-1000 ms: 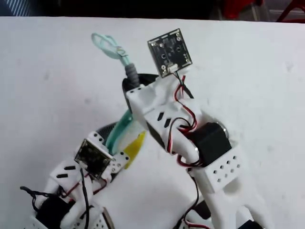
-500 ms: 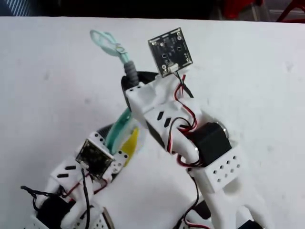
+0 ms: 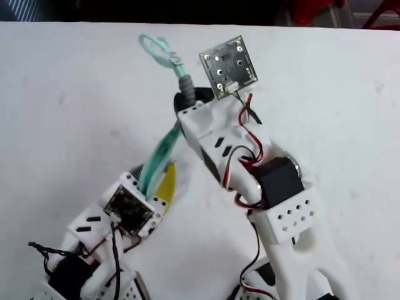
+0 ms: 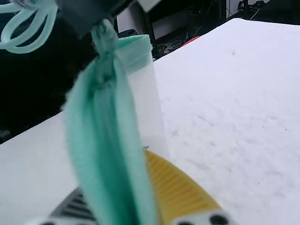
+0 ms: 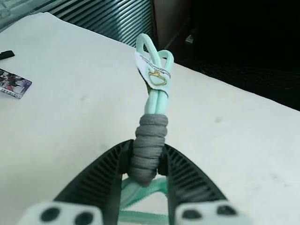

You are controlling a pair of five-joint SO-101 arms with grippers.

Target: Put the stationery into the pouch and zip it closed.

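Observation:
A translucent pouch (image 4: 147, 112) with a teal zipper band (image 3: 159, 155) is stretched between my two grippers above the white table (image 3: 75, 112). My left gripper (image 3: 152, 187) is shut on the pouch's near end, its yellow ribbed finger (image 4: 180, 192) beside the zipper (image 4: 110, 154). My right gripper (image 5: 147, 157) is shut on the zipper pull's grey cord wrap (image 5: 149, 143), seen in the high view as the grey wrap (image 3: 185, 87). A teal loop (image 5: 154, 58) with a small tag sticks out past the black fingers (image 5: 98, 180); the loop (image 3: 159, 49) points toward the table's far edge. The pouch's contents are hidden.
A small printed card (image 5: 11, 84) and a dark item (image 5: 5, 55) lie far off on the table. The table's far edge (image 3: 94, 22) borders a dark room. Open white tabletop lies to both sides of the arms.
My right gripper has moved rightward and a little farther away with the zipper pull, and the loop went with it. The pouch now hangs straighter between the grippers. The left arm barely shifted.

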